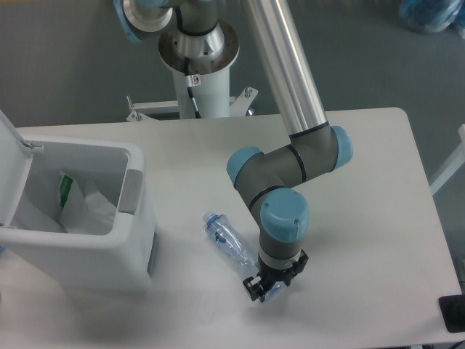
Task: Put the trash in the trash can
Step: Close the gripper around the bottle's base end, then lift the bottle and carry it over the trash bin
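My gripper (270, 288) points down at the white table (363, 189), its fingers set around the base end of a clear plastic bottle (231, 240) lying on its side; I cannot tell how tightly they close on it. The bottle's blue cap points toward the trash can (109, 254), which stands nearby with its lid (13, 167) up and crumpled white trash (83, 211) inside.

Clear glossy plastic bottle (231, 243)
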Motion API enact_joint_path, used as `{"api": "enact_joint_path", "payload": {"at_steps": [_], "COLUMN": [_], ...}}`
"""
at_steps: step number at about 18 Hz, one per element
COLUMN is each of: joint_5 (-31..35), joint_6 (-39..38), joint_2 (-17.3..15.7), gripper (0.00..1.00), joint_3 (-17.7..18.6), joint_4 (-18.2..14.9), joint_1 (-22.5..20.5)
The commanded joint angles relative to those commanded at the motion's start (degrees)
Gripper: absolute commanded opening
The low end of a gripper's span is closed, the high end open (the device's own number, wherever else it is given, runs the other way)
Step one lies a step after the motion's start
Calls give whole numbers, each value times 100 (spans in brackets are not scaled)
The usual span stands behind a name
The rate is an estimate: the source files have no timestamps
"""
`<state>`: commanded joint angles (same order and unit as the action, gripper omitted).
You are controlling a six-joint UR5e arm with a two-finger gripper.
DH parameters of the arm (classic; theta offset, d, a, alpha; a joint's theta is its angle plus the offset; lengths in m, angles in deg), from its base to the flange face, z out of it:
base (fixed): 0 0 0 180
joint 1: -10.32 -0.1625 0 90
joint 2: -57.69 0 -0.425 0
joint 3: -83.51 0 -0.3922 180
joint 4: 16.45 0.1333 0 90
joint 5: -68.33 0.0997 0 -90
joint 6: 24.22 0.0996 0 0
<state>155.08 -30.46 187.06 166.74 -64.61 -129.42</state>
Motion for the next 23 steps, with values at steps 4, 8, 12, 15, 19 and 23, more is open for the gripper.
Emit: {"api": "enact_joint_path", "payload": {"at_steps": [4, 8, 12, 15, 19, 23], "joint_5": [0, 9, 9, 9, -9, -52], "joint_6": [0, 9, 35, 227, 413, 510], "joint_2": [-140, -421, -904, -1299, -1538, -1679], "gripper": [66, 66, 66, 66, 66, 66], "joint_3": [9, 114, 35, -26, -456, -781], "joint_4": [-17, -17, 9, 26, 105, 771], "joint_1": [62, 62, 44, 35, 35, 70]}}
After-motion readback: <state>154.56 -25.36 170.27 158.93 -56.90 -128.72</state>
